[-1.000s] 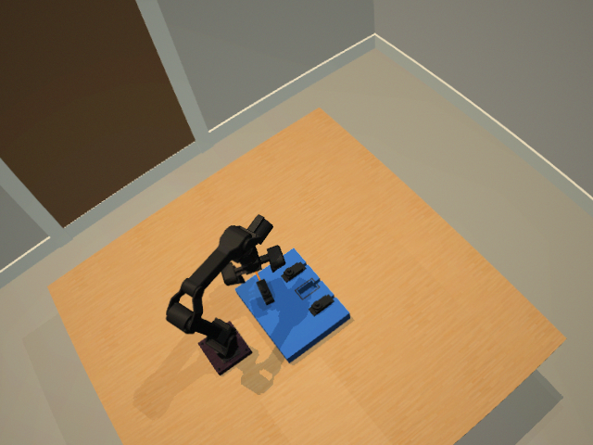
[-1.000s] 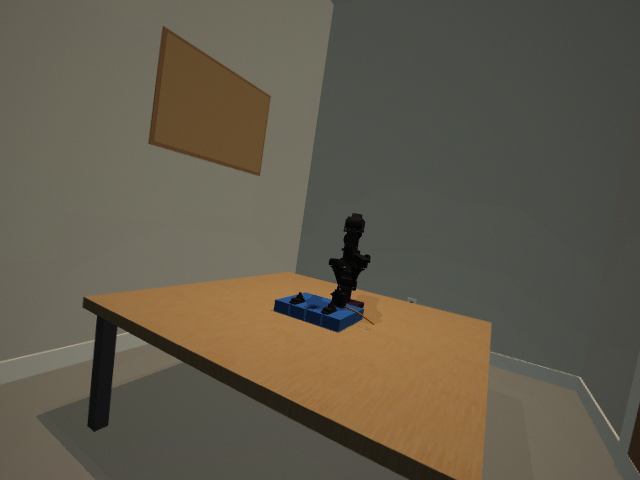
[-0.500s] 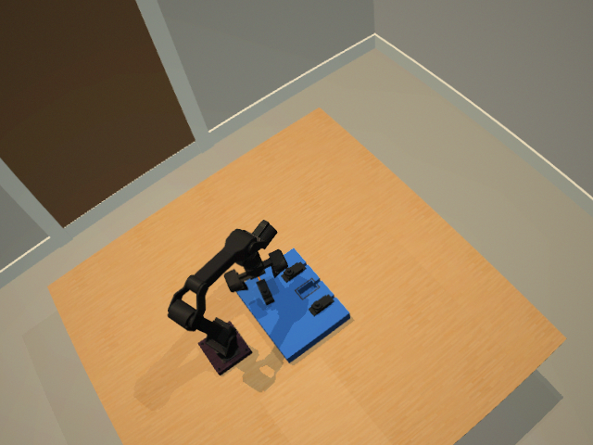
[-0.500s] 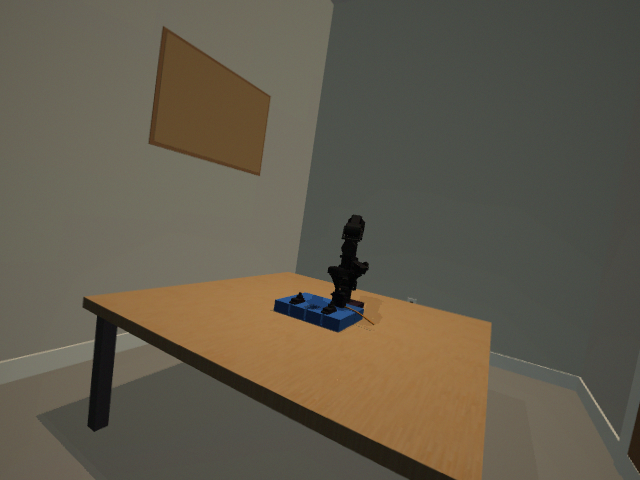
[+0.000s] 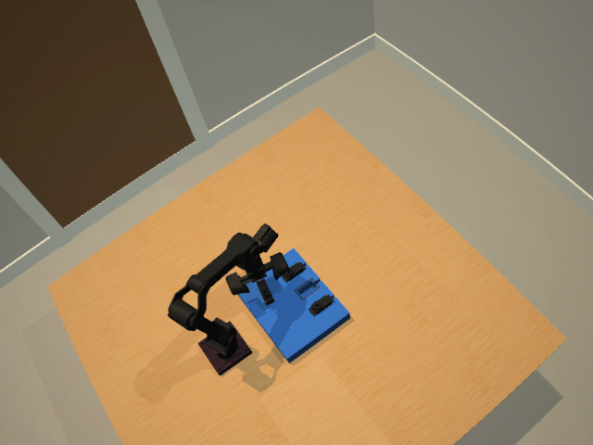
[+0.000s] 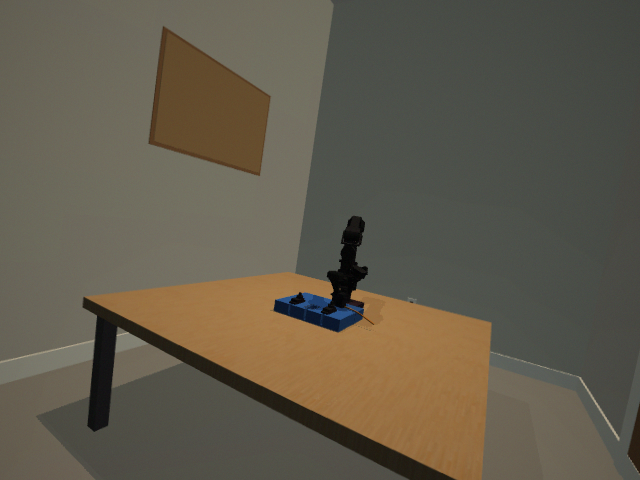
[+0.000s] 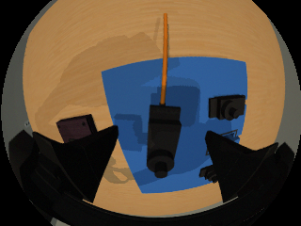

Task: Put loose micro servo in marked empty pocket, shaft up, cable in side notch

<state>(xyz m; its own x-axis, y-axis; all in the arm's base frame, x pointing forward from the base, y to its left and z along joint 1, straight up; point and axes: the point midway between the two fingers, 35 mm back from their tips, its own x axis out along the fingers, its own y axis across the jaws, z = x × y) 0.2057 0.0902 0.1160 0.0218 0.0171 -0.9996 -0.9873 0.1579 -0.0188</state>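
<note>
A bare, plain indoor room: grey walls with a pale baseboard (image 5: 478, 110), one wooden table (image 6: 217, 330), and a corkboard (image 6: 209, 103) on the wall.

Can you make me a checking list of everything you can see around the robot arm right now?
Surface: orange-brown wooden table top carrying a flat blue rectangular deck.
Job's things: loose black micro servo standing upright on the deck; outlined empty pocket unfilled.
Clutter: two more black servos seated on the deck either side of the pocket.
Grippers: black parallel-jaw gripper open, holding nothing, above the loose servo.
Cables: thin orange cable running straight from the servo off the deck onto the table.
Surroundings: grey walls, brown framed board on one wall, grey floor.
</note>
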